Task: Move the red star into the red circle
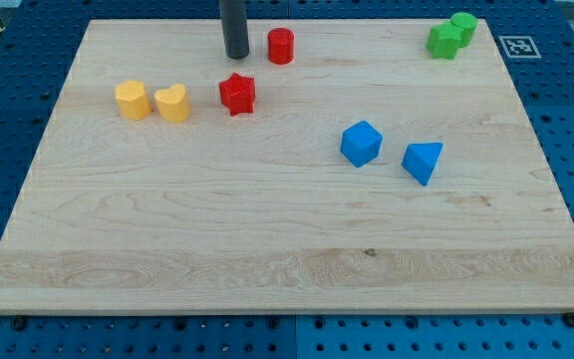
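Nearest to the camera is the wooden board (pixel 287 259), the largest thing here, and its near half carries no blocks. It lies on a blue perforated table (pixel 8 120).

Next in size is the dark rod, coming down from the far edge of the view. My tip (pixel 236 56) rests on the board at the far side, near the two red blocks. It is a plain rod with nothing to open or close, and it holds nothing; it touches no block.

Now the blocks. Right of centre stand a blue cube (pixel 361 144) and a blue pyramid-like block (pixel 423 162), near each other. At the far right corner two green blocks (pixel 451 36) touch each other. On the left sit a yellow hexagonal block and a yellow heart (pixel 172 103), just beside each other.

The red star (pixel 237 94) lies a little nearer than my tip, and the red circle (pixel 281 46) stands to the right of my tip, about level with it. Star and circle are near but clearly apart, so I judge the task is not done. The star must go far and right, so the tip should first come to its near left side.
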